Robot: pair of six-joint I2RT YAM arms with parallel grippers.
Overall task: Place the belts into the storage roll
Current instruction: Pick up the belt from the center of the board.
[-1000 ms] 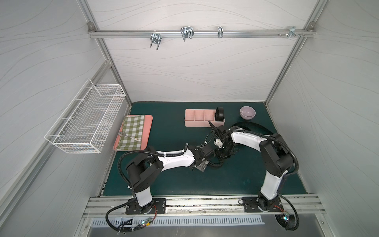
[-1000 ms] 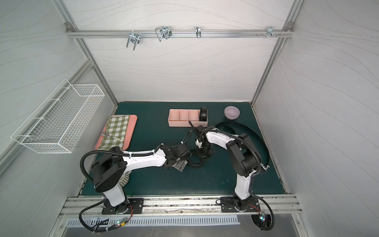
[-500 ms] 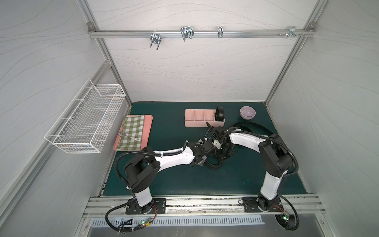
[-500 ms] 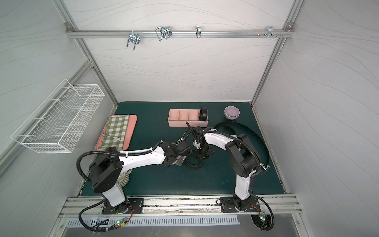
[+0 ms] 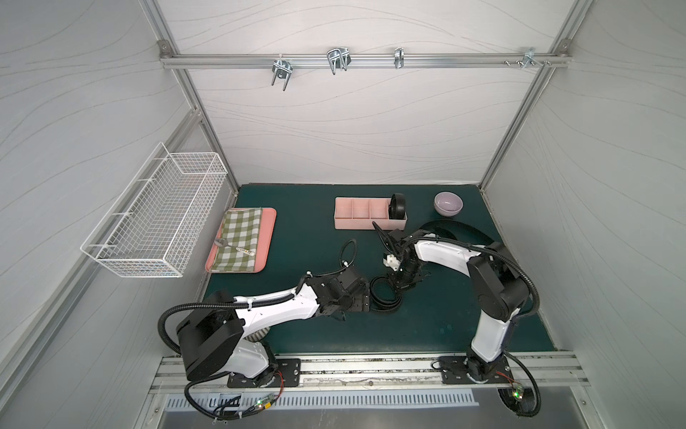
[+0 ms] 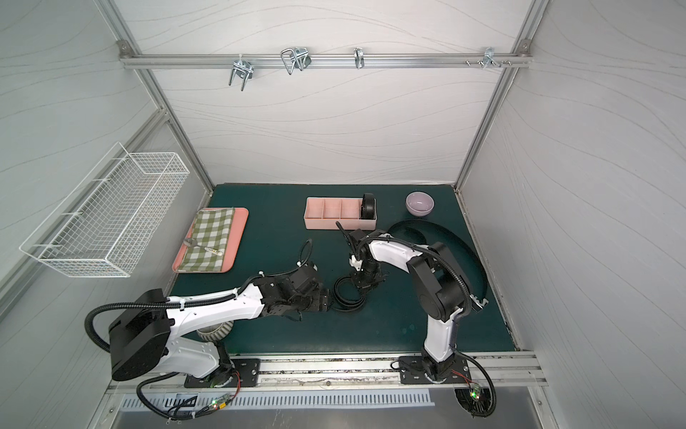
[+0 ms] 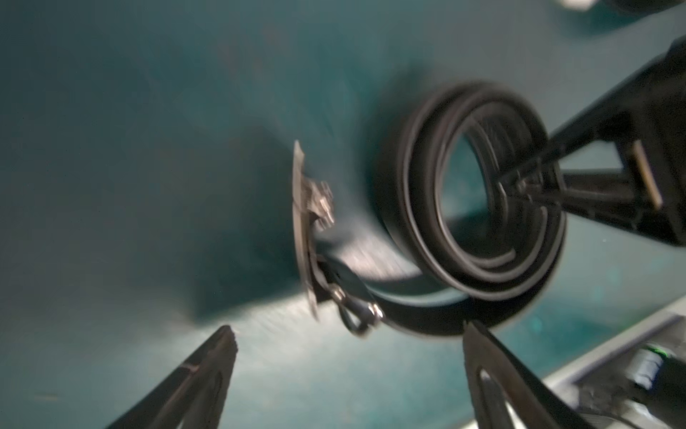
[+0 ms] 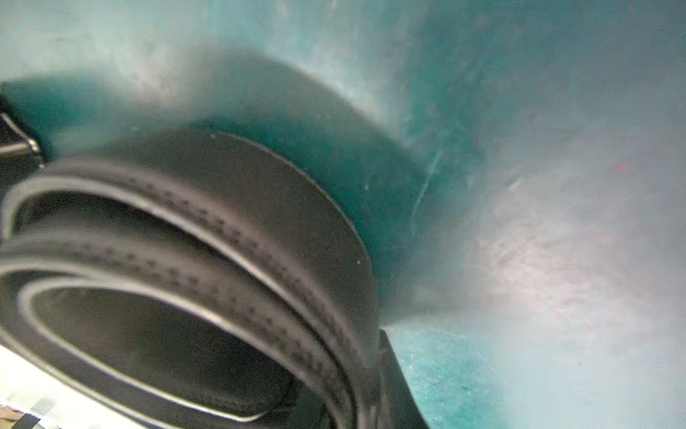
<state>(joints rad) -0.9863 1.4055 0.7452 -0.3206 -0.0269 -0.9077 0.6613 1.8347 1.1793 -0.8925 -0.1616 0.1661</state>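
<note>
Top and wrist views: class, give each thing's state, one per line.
storage roll, three compartments empty, one filled
stored belt, coiled, standing in end compartment
coiled belt, rolled, buckle end trailing
loose belt, unrolled on mat
left gripper, jaws open
right gripper, jaws shut on coiled belt

You have a coiled belt on the near side of the storage roll: matt black and leather-like, with a paler smooth edge. The right wrist view shows a row of stitch-like dimples along its face. Its buckle is bright, shiny metal. The storage roll looks like smooth pale pink plastic with a soft sheen. The worktop under it is a dull dark green mat, scuffed in places. The left gripper shows you fingers of matt black plastic. Beside the storage roll the bowl is glossy lilac; well off on its other side are a woven checked cloth and a white coated wire basket
</note>
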